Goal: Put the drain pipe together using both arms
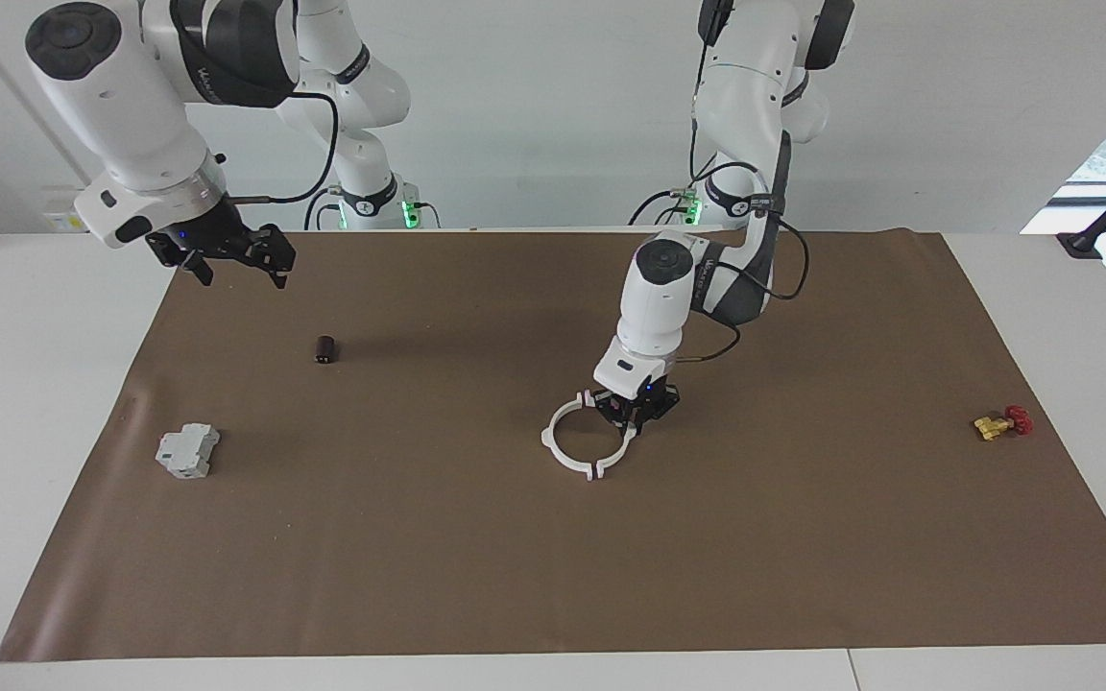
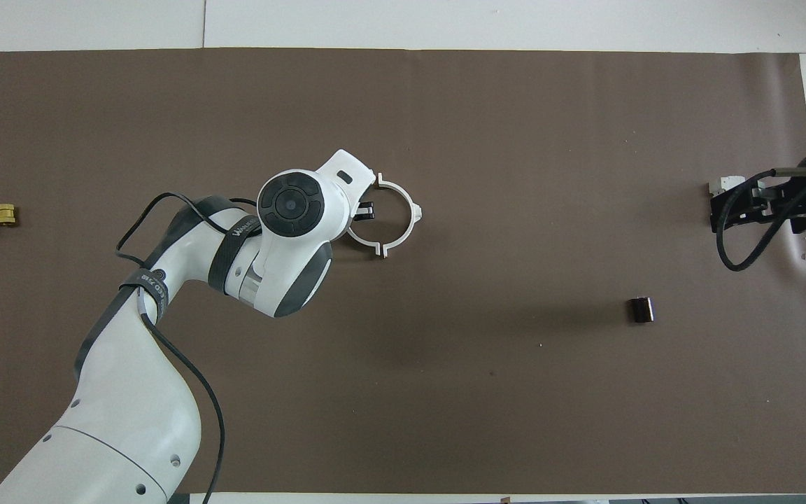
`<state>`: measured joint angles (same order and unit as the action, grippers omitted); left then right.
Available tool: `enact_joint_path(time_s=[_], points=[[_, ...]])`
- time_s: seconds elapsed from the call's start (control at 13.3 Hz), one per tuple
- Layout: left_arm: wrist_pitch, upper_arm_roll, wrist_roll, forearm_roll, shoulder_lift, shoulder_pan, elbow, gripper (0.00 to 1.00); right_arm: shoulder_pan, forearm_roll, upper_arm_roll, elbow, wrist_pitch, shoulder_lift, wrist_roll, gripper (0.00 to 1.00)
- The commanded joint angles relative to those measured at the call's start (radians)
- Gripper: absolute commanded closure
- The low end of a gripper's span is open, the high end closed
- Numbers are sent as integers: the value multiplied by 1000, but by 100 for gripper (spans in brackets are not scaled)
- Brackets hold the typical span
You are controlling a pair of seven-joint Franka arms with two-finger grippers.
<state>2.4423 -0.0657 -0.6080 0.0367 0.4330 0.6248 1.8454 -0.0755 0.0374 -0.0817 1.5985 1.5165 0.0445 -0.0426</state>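
We press the two halves of the drain pipe together at mid-desk.

Our left end effector (image 1: pixel 632 419) is down on the brown mat (image 1: pixel 553 576), closed on the half ring (image 1: pixel 622 451) toward the left arm's end, which sits against the other half ring (image 1: pixel 563 437); the end tabs look almost mated, so we judge the joining step nearly done. Our right end effector (image 1: pixel 231 261) waits open, up over the mat's edge. Next we would bring it in to steady the free half while the left seats the tabs squarely.
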Motion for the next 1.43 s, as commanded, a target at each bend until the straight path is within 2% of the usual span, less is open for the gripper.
enact_joint_path(time_s=[0.0,0.53,1.05,1.35], points=[[23,-9,-24,23,16,16,-11,100,0,-21,-7,37,28,-28,15,0],[53,-9,-24,23,16,24,15,100,2,-24,-4,38,65,-23,9,0],[53,-9,-19,23,13,30,25,100,-4,-25,-3,38,42,-32,15,0],[98,-6,-13,23,13,27,31,100,-3,-36,-4,53,13,-66,15,0]])
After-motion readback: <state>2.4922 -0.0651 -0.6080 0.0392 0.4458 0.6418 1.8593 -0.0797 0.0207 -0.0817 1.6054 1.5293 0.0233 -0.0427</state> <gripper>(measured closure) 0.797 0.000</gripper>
